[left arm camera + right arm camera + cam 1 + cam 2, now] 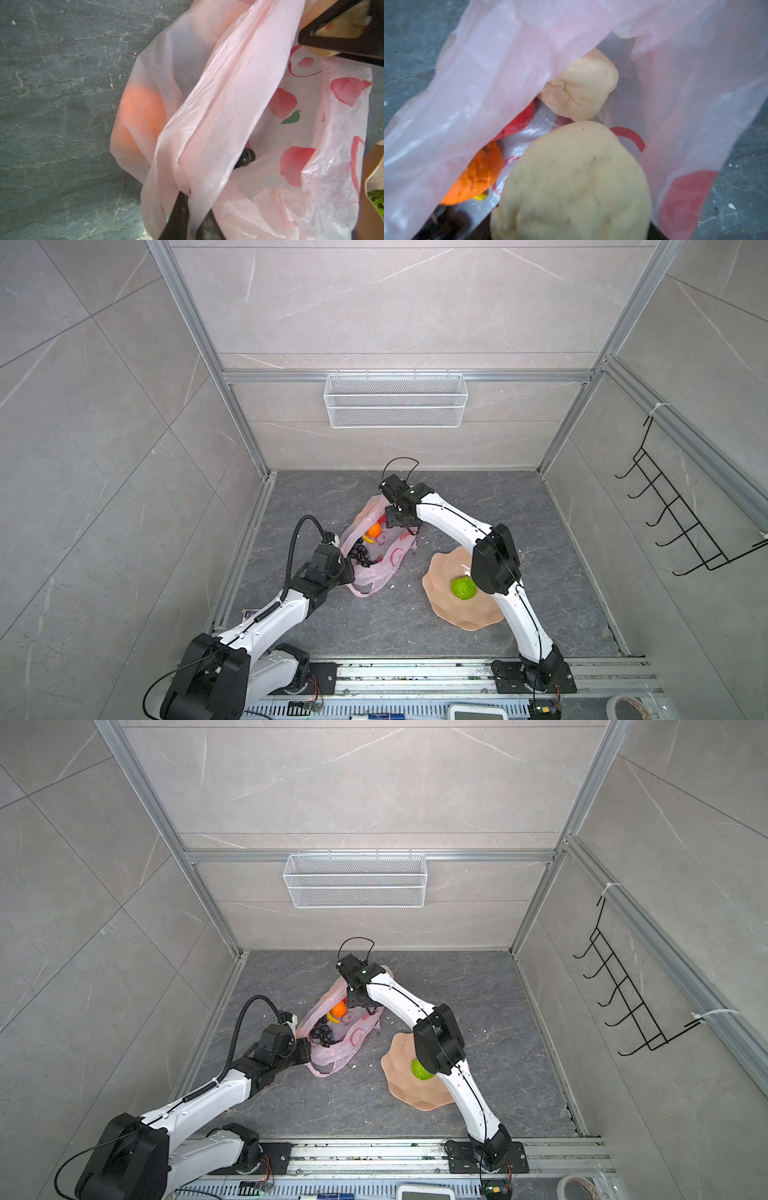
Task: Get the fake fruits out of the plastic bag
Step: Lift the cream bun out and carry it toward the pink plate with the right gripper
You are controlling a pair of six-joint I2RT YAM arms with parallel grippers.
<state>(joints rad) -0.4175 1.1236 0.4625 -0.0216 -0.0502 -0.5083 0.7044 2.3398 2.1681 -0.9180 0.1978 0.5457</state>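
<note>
Grey veined stone bench (415,626), crinkly translucent pink plastic bag (390,560) pinched in closed left gripper (190,193), right gripper (399,526) clasping matte beige knobbly lump (575,182) inside.

On the grey bench (478,506) a pale pink plastic bag (390,556) lies left of centre with its mouth open. Inside it show an orange (374,530), a yellow banana (367,538) just beside that and a dark grape bunch (360,553) nearer. The left tool (348,568) meets the bag's near left edge, and the right tool (400,524) reaches down into its far end. To the right, well apart from the bag, a green lumpy ball (464,588) sits on a peach scalloped plate (444,610), with the right arm's elbow above the plate's far side.
</note>
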